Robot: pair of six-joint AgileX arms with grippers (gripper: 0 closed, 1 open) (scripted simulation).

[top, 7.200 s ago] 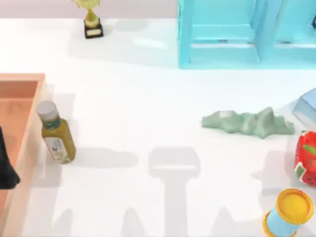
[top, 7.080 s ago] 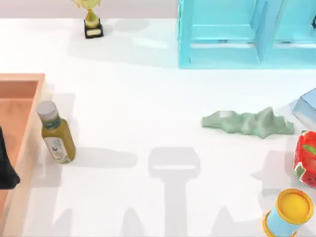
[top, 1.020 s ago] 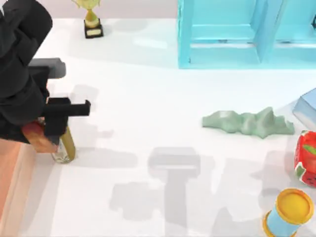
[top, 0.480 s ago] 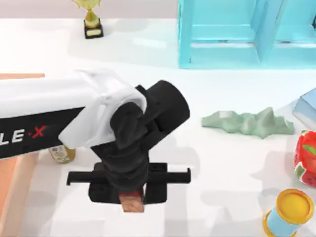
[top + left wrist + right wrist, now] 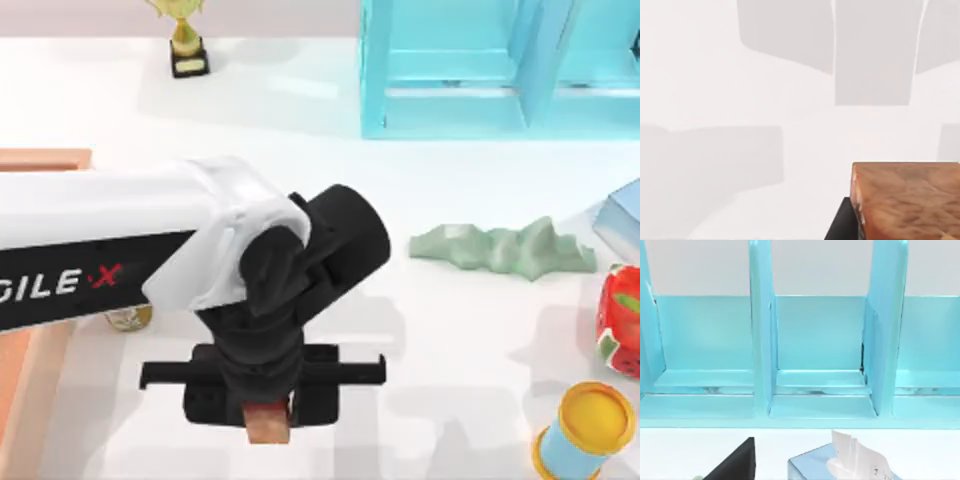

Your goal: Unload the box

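Two boxes (image 5: 40, 160), one bottle (image 5: 128, 318).

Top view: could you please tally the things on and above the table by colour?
Cyan or pale blue: 2, cyan shelf unit, pale-blue box.
Gold or yellow-green: 2, gold trophy, yellow-green bottle.
Salmon or brown: 2, salmon-orange box, brown block in left gripper, near the front edge.
Green: 1, crumpled lump.
Red: 1, fruit-shaped thing.
Blue with yellow lid: 1, can.
Total: 9. Right gripper faces the shelf.

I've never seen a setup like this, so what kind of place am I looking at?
Probably a computer-rendered test tabletop, not a real room: a flat white table carries unrelated items, including a gold trophy, a cyan shelf unit and a salmon-orange box, while the left gripper carries a brown block.
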